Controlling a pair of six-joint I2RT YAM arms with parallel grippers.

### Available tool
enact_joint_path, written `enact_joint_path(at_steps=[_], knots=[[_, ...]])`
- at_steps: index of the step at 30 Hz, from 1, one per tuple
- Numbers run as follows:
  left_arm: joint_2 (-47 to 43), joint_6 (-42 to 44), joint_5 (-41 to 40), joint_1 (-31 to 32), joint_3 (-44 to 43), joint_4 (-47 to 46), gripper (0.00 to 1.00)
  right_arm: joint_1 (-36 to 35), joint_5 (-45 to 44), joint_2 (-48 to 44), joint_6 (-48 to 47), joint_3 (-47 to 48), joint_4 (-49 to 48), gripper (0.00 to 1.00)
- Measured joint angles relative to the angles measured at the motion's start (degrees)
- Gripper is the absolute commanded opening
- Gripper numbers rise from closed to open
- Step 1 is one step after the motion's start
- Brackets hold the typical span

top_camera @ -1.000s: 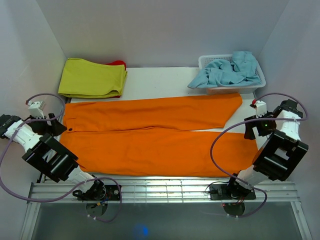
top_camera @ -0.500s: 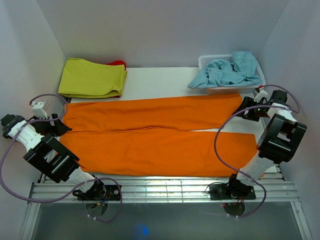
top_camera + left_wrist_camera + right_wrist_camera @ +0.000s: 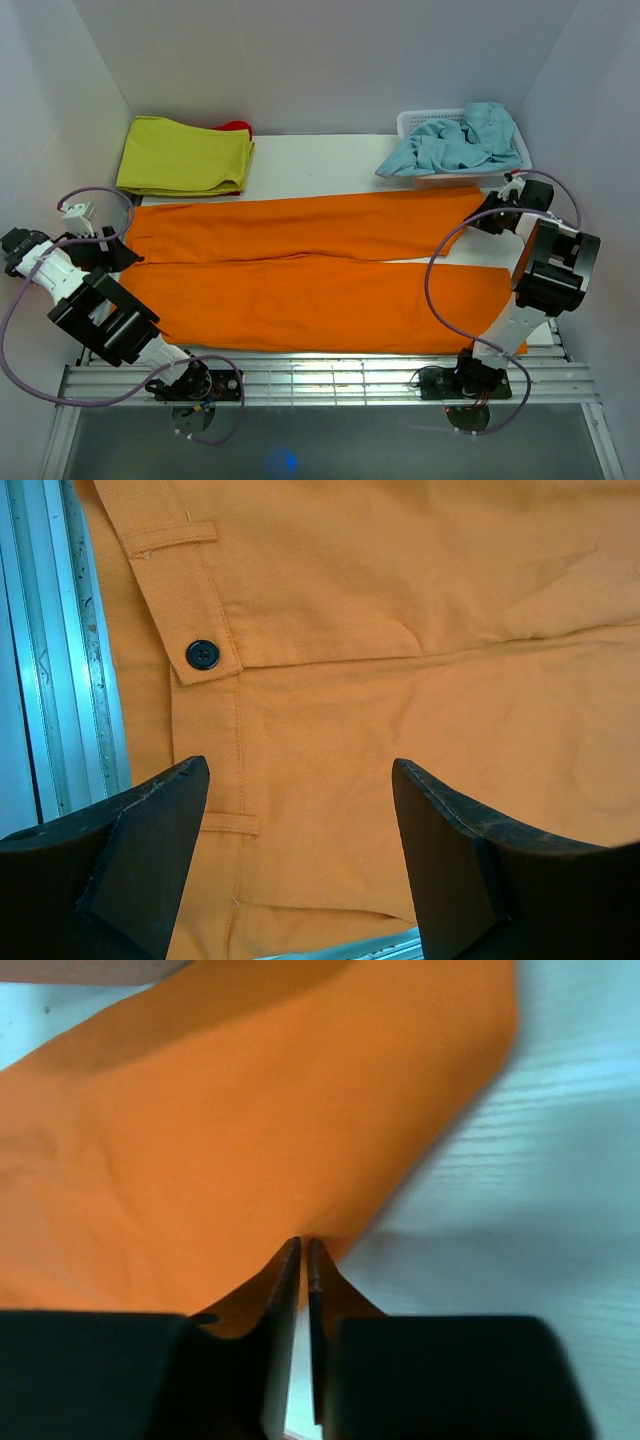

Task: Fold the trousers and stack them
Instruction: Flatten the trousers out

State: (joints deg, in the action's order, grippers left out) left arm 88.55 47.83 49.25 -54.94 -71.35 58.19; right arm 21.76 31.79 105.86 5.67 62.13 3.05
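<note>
The orange trousers [image 3: 310, 270] lie flat across the table, waistband at the left, both legs running right. My left gripper [image 3: 128, 255] hovers open over the waistband. In the left wrist view its fingers [image 3: 150, 820] stand wide apart above the fabric [image 3: 400, 630], just below the dark button [image 3: 203, 654]. My right gripper [image 3: 483, 215] is at the middle of the far leg's hem. The right wrist view shows its jaws pressed together [image 3: 305, 1242] on the edge of the orange cloth [image 3: 230, 1130], with white table beside it.
A folded yellow-green cloth [image 3: 185, 157] lies at the back left with something red [image 3: 237, 127] behind it. A white basket [image 3: 415, 122] at the back right holds a light blue garment [image 3: 455, 140]. A metal rail [image 3: 320, 378] runs along the near edge.
My right arm swung from beside the near leg's end up to the far leg's hem, and its jaws went from open to shut. The left gripper shifted slightly and stays open.
</note>
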Motion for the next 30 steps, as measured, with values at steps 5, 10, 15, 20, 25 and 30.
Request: enact_joint_path(at_steps=[5,10,15,20,25,30], knots=[[0.0,-0.5,0.02,0.0,0.0,-0.26,0.84,-9.27,-3.58,-7.76,-5.86,-0.33,0.31,0.08],[0.0,-0.55,-0.09,0.0,0.0,-0.44,0.84,-28.17,-9.09,-10.99,-14.64,2.97,2.01,0.25],[-0.17,-0.11,-0.55,0.0,0.17,-0.46,0.85,-31.19,-13.88,-9.92,-14.88,2.73,5.75,0.77],[-0.35,0.07,-0.59,0.0,0.42,-0.46,0.84,-18.45,-14.25,-10.99,-10.75,-1.92,6.05,0.76],[-0.28,-0.31,-0.55,0.0,0.42,-0.52,0.84,-6.21,-12.98,-10.32,-4.46,-2.89,3.89,0.75],[-0.13,-0.35,-0.61,0.04,0.42,-0.74,0.84,-3.69,-11.21,-4.22,1.57,-2.34,0.24,0.76]])
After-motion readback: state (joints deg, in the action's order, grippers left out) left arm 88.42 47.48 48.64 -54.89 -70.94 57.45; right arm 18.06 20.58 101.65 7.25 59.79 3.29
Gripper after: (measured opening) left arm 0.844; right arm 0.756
